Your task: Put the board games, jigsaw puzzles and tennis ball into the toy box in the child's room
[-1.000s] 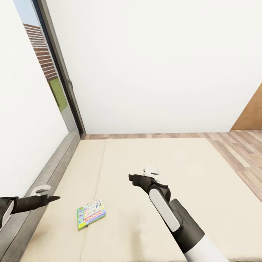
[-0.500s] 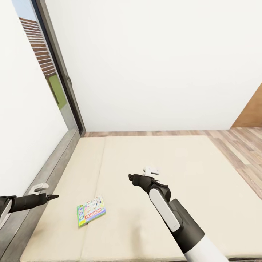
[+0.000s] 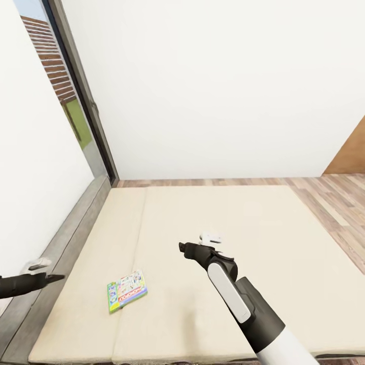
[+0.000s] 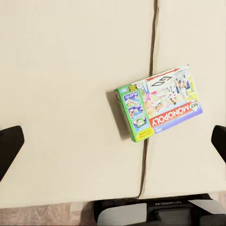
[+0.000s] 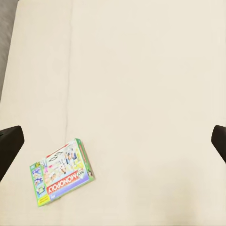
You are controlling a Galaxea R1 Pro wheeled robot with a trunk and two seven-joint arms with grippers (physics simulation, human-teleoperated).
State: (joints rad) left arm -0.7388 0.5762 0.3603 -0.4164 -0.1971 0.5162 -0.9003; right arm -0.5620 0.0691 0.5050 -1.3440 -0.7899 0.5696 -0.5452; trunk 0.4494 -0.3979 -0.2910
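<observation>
Jaws of both grippers wide apart, empty, board game (image 4: 159, 102) untouched

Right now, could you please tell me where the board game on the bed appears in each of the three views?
Head view: the board game lies flat on the bed, low and left of centre, across the mattress seam.
Left wrist view: the game sits right of centre, straddling that seam.
Right wrist view: it lies in the lower left corner, across the seam.
Shared landmark: the mattress seam.
</observation>
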